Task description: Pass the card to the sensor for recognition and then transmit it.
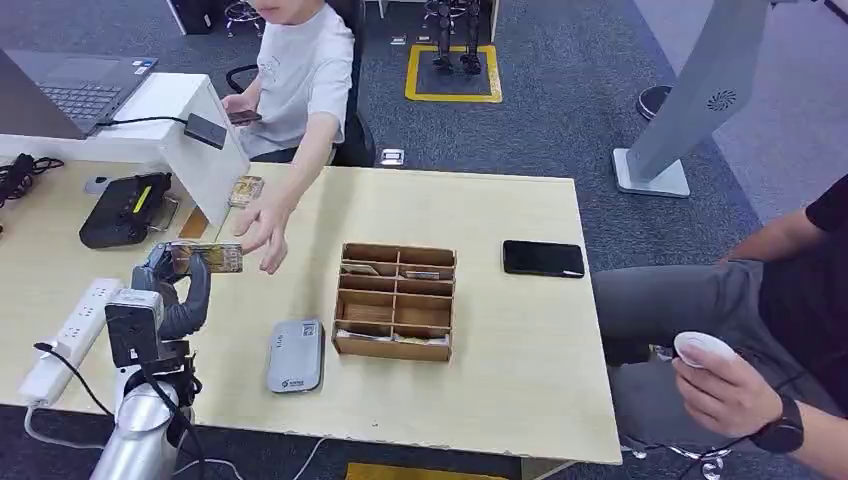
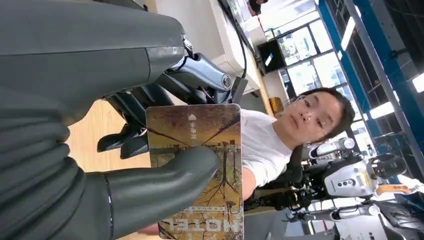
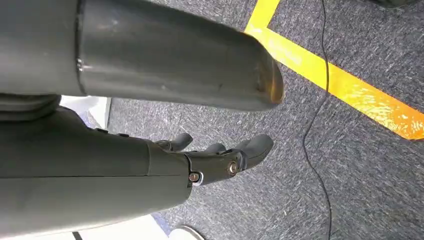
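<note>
Card [image 1: 207, 257] (long axis level) pinched in left hand [image 1: 175, 285], pointing at person's hand [image 1: 263, 232]; right hand [image 3: 220, 157] slack, empty.

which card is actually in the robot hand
The brown hotel card, pinched by the left robot hand; the other card lies on the table by the white box.

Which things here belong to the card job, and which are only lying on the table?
For the job:
- card, held by the left hand
- grey sensor
- person's hand reaching for it

Just lying about:
- wooden box
- black phone
- power strip
- laptop
</note>
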Tool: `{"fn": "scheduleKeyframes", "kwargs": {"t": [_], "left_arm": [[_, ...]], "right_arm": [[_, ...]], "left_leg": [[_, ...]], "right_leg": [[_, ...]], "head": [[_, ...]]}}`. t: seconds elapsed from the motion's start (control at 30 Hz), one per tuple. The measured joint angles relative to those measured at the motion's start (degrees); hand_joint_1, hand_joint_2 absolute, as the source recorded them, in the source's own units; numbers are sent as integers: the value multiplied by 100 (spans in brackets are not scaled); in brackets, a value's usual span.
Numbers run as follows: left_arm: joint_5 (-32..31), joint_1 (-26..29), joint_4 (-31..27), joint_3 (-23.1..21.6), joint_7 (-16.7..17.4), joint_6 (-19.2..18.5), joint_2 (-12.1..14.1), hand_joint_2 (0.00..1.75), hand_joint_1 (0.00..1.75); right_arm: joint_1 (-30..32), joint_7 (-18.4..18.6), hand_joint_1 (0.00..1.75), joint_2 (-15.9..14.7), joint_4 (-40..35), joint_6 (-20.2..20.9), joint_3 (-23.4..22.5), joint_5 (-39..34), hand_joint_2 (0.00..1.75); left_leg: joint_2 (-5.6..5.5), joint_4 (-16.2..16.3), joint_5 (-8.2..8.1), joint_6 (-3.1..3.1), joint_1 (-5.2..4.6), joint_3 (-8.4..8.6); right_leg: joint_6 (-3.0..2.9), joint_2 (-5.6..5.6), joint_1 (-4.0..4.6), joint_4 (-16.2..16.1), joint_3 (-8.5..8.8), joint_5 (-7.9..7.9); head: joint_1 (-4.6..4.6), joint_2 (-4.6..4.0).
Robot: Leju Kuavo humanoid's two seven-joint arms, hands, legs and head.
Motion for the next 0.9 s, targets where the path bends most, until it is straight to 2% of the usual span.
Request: {"fn": "scheduleKeyframes", "kwargs": {"t": [0.1,0.2,0.4,0.47,0.5,0.57,0.6,0.73,0.9], "left_arm": [[-53,-1,0,2,-55,72,0,175,175],[-530,-30,0,9,-247,475,9,175,175],[-2401,-250,53,7,-435,1509,210,175,175],[-2972,-357,129,4,-431,1793,302,175,175],[-3490,-442,210,-2,-356,1961,378,175,175],[-4388,-652,414,-2,-210,2070,492,175,175],[-4581,-727,509,-4,-188,2072,534,175,175],[-4697,-978,791,-4,-210,2094,621,175,175],[-4793,-1046,938,-2,-251,2096,634,175,175]], "right_arm": [[0,-2,0,0,0,0,2,0,0],[0,-9,0,0,0,20,24,11,0],[-6,-94,0,-13,0,120,144,116,0],[-16,-116,0,-28,0,157,157,133,0],[-22,-125,0,-42,0,203,171,149,0],[-29,-109,0,-59,0,216,219,186,0],[-35,-101,0,-63,0,216,240,190,0],[-50,-79,0,-83,0,214,282,221,0],[-61,-79,0,-87,0,214,299,238,0]], "left_leg": [[0,0,0,0,0,0],[0,0,0,0,0,0],[0,0,0,0,1,1],[1,0,1,0,1,1],[1,0,1,0,1,2],[-2,0,3,3,1,0],[-2,0,4,3,1,0],[6,0,4,2,0,0],[6,1,3,2,0,-4]], "right_leg": [[0,0,0,0,0,0],[0,0,0,0,-1,0],[0,0,0,1,-4,0],[0,1,0,1,-2,0],[0,2,0,1,-12,0],[0,-1,0,1,-12,0],[0,-1,0,1,-11,0],[3,8,0,2,-3,4],[3,8,0,1,-6,4]], "head": [[0,-2],[0,-2],[2,0],[2,0],[0,-2],[2,-2],[4,-2],[2,-2],[2,0]]}}
